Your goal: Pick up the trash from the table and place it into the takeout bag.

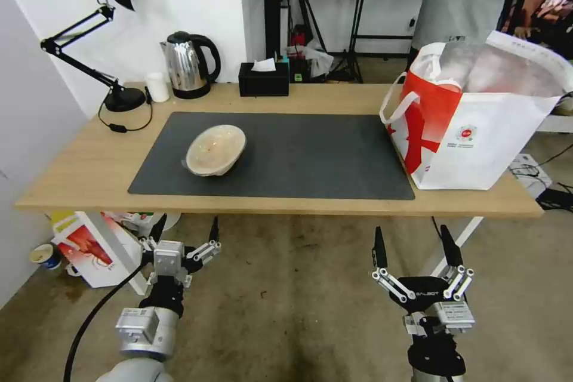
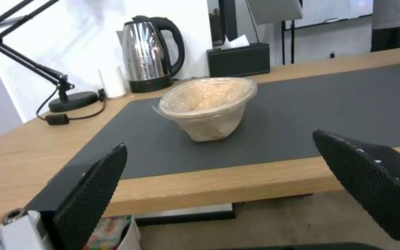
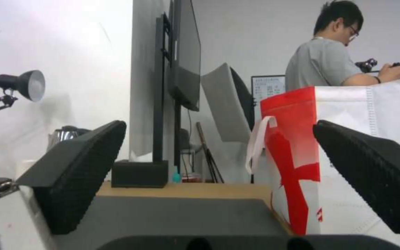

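Left tool (image 1: pixel 185 233) open, below table (image 1: pixel 89 173) edge; beige bowl (image 1: pixel 215 150) on mat beyond.

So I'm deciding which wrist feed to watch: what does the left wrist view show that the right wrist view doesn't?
Left wrist alone: the shallow beige bowl on the dark grey mat, the small plain white cup, and the open left gripper.
Right wrist alone: the large white takeout bag with red panel and the open right gripper.
Both: the light-wood table, black tissue box, steel kettle and black desk lamp.
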